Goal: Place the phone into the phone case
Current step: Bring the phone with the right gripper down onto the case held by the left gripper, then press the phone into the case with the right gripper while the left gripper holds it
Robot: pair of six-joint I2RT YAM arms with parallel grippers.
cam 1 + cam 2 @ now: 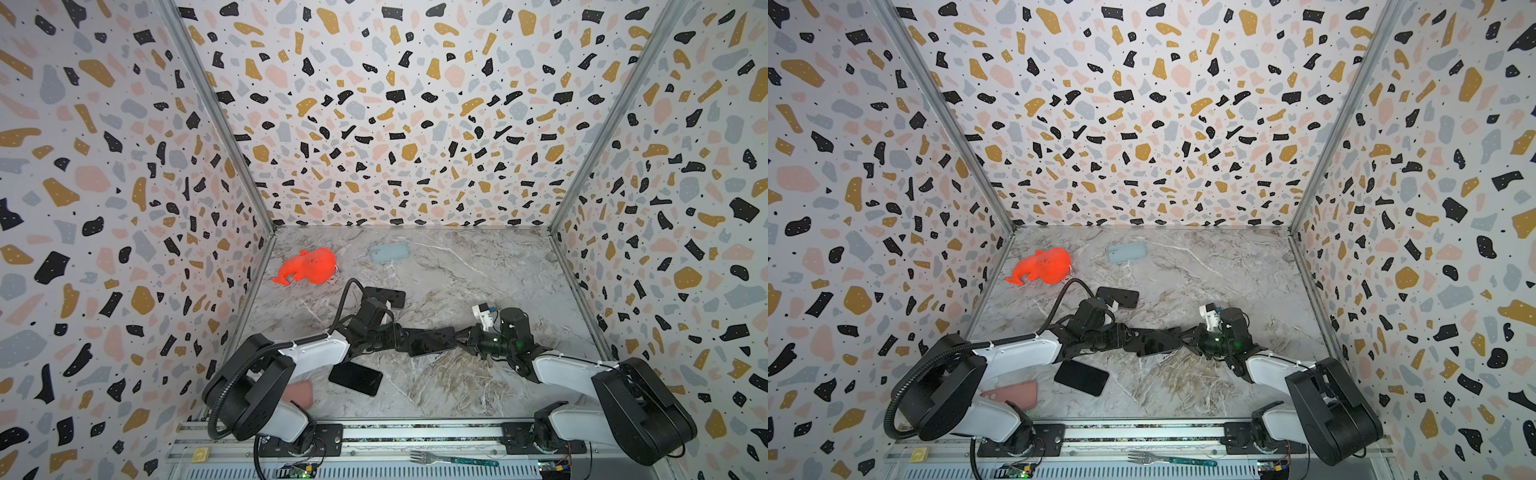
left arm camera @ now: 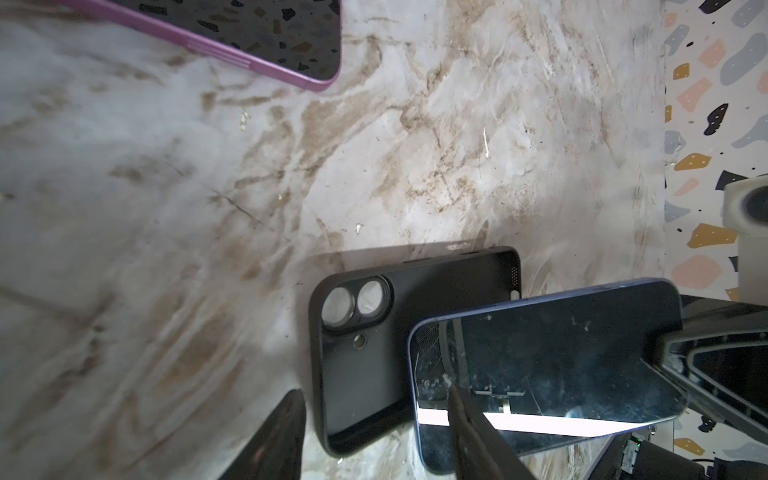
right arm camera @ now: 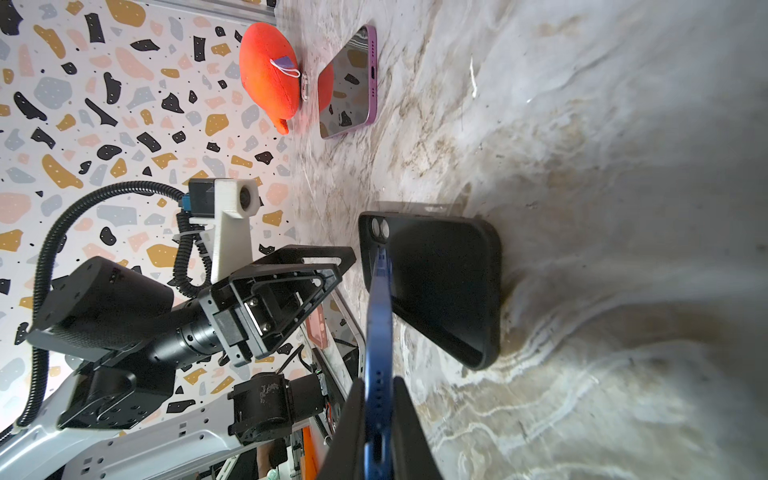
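A black phone case (image 2: 436,286) lies on the marble table, hollow side up, with its two lens holes at one end. My right gripper (image 3: 379,382) is shut on the bottom end of the blue phone (image 3: 380,311). It holds the phone tilted on edge over the case (image 3: 440,282). The phone's dark screen (image 2: 540,365) overlaps one long side of the case. My left gripper (image 2: 374,390) is open. One of its fingers (image 2: 282,436) stands outside the case's end, and the other lies across the phone's screen. In both top views the grippers meet at the phone (image 1: 430,341) (image 1: 1154,343).
A purple phone (image 3: 349,83) (image 1: 384,297) lies beyond the left wrist. Behind it are an orange plush whale (image 1: 307,266) and a pale blue case (image 1: 389,251). A black phone (image 1: 356,377) and a pink case (image 1: 300,397) lie by the left arm. A fork (image 1: 453,459) rests on the front rail.
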